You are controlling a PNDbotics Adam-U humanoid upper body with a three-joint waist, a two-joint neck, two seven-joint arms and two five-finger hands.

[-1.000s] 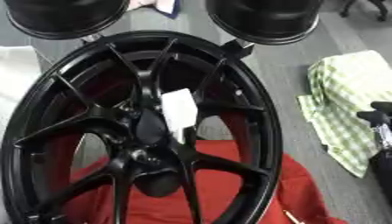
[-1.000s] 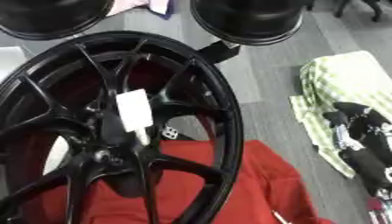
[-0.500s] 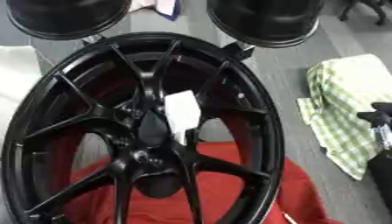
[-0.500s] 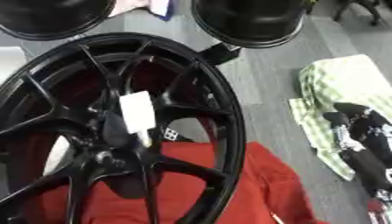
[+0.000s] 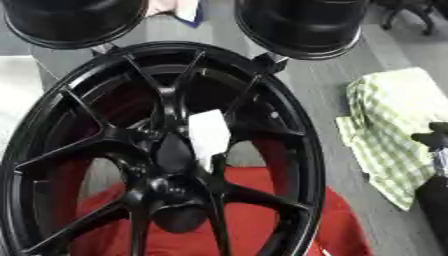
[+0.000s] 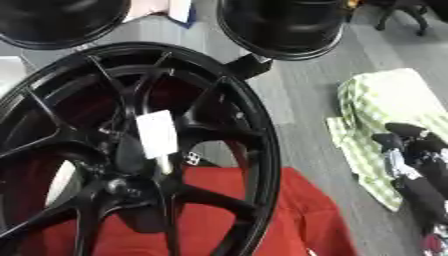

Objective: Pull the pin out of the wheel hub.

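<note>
My right hand is staying at the right edge, fingers curled on nothing, wheel hub unmoved, white tag still in place.

The floor is grey. A big black wheel sits on it, and a red cloth lies under the wheel's near part — you can see red between the spokes. To the right lies a green-and-white checked cloth (a bit crumpled). Two more black wheels stand at the far edge.
</note>
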